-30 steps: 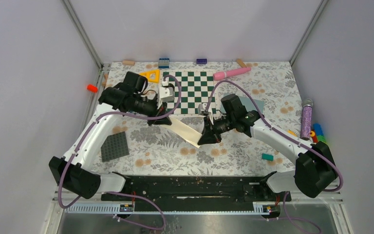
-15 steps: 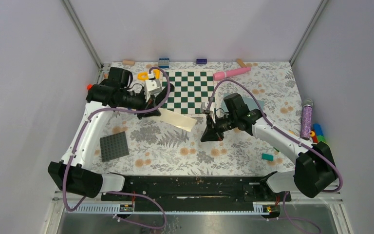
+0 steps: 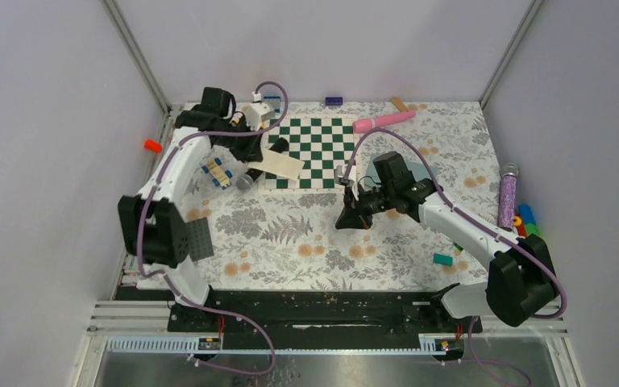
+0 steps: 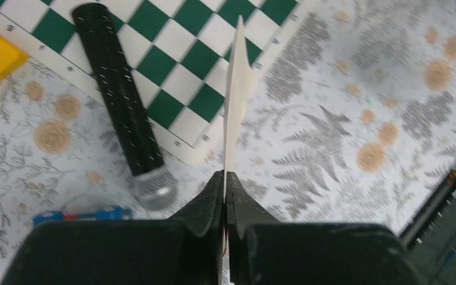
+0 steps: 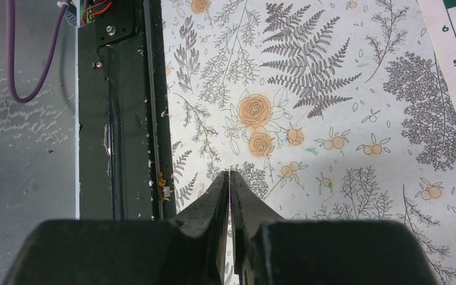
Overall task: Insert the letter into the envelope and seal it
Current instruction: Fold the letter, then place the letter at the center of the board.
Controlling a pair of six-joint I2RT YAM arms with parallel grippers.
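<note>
Starting at the left, the left gripper (image 4: 224, 178) is seen pressed together on the letter (image 3: 280, 166). The sheet is pinched by one edge and shown edge-on in the left wrist view, reaching out over the corner of the chessboard (image 3: 322, 137). A black cylinder with a silver end (image 4: 124, 113) is seen lying just beside it, across the board's edge and onto the cloth. A second ago the letter was held between both grippers near the middle of the table. Since then it has been let go by the right side and carried by the left arm alone toward the far left corner.

Further right, the right gripper (image 5: 230, 178) is found over the floral tablecloth (image 3: 290, 242) in front of the chessboard, its fingers brought almost together with nothing between them. It has hardly been moved in the last second.

Behind the right arm, the envelope (image 3: 429, 171) is glimpsed lying flat, mostly hidden; whether its flap is open cannot be told.

The letter is judged to have been taken further from the envelope rather than nearer, so insertion is not yet begun. With the sheet passed to one arm, the right is left free for the envelope. The flap would probably have to be lifted, or the envelope steadied, before the letter is brought back across.
</note>
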